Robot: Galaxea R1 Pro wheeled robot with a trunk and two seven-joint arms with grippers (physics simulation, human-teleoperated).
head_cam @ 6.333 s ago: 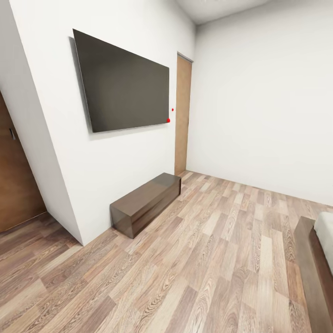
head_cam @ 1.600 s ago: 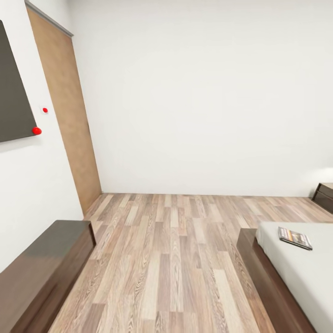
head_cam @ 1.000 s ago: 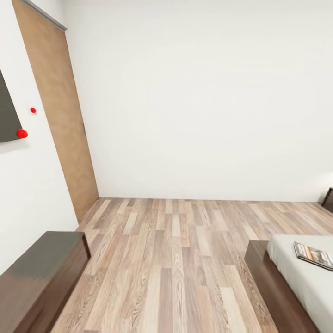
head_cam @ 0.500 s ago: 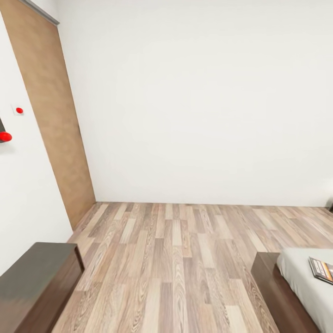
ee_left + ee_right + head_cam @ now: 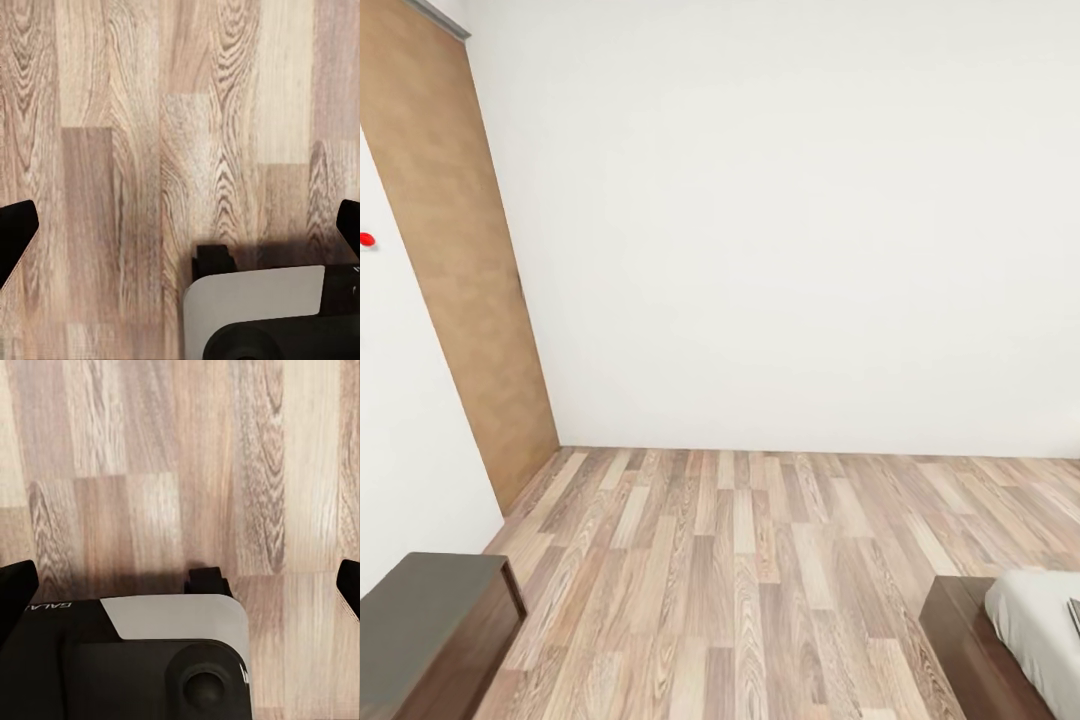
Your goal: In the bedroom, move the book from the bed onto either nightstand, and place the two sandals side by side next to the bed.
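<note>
**Two open pincers over bare floor, bed corner at the edge**

Two white walls meet in the bedroom corner in the head view, with a wooden door (image 5: 455, 270) on the left wall and wood-plank floor (image 5: 750, 560) spreading below. A low dark cabinet (image 5: 430, 620) sits at lower left. At lower right, the corner of the bed (image 5: 1010, 640) shows its dark frame and pale mattress; a thin dark sliver at the mattress's far right edge may be the book, too little to tell.

Left wrist view: the left pincer (image 5: 180, 229) hangs over the planks, fingers spread wide, holding nothing, above the robot's grey-and-black base (image 5: 255, 311).

Right wrist view: the right pincer (image 5: 180, 585) is likewise spread and empty above the floor.
</note>
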